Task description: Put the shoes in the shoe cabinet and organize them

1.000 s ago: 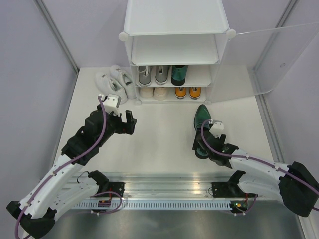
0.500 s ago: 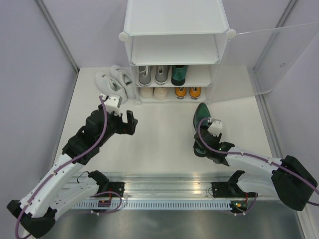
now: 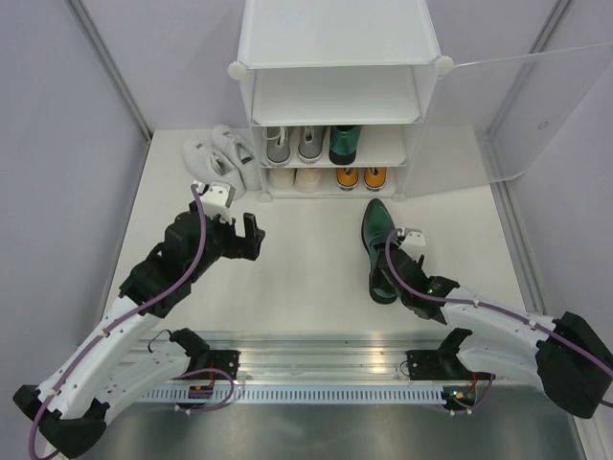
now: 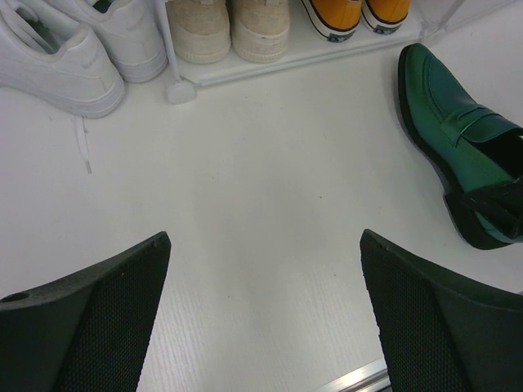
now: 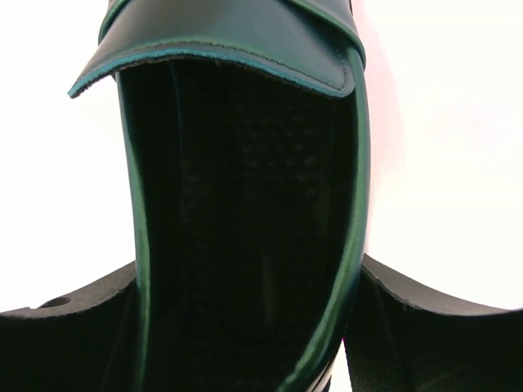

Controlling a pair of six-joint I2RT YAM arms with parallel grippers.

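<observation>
ITEM: green pointed shoe, glossy, single. Loc: on table, just in front of shoe cabinet, toe twd the open front, heel twd the arms.

TOOL, R: R gripper at the heel end. Wrist view shows a finger on each side of the heel opening, pressed onto the shoe's sides, so it is pinching the shoe.

TOOL, L: L gripper spread wide, holding nothing, hovers over bare table left of centre, well apart from the shoe.

STOCK IN CABINET: mid shelf has grey lace-ups + green mate; bottom shelf has cream pair + orange lace-ups; top shelf looks bare. Frosted door swung open at right.

STOCK OUTSIDE: white sneakers, on table beside cabinet's left wall.

STEP (est.): pick-up of 2nd green shoe, grip just made; not lifted clear as far as can be told.

NEXT (est.): lift, keep toe fwd, carry to mid shelf, set in the gap right of its mate. Gap looks narrow, so approach must be straight. White pair remains after that.

CHG VS 1 s AGO: R jaws then stood wide beside the heel, now closed on it. Shoe's toe has swung left, lying less straight twd cabinet. L arm unchanged.
</observation>
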